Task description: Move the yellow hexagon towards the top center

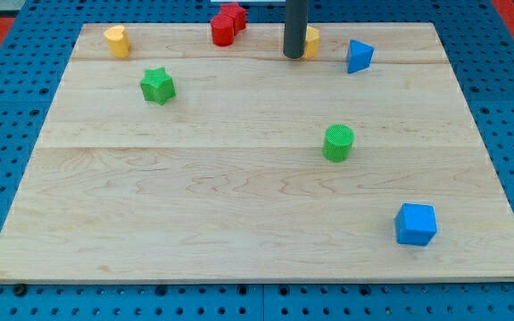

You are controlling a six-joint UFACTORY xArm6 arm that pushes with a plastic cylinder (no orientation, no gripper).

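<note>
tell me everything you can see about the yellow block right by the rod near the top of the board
The yellow plastic-looking block sits on the wooden board near the view's top, slightly right of centre. Only its right part shows; the dark rod hides the rest, so its shape cannot be confirmed. My tip stands at its left side, apparently touching it. The blue triangular block lies apart to its right, the red blocks to its left.

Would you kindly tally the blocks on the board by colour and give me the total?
Yellow: 2, one at the view's top left, one partly hidden behind the rod
Red: 2, touching at the top
Green: 2, star, cylinder
Blue: 2, cube
Total: 8
</note>
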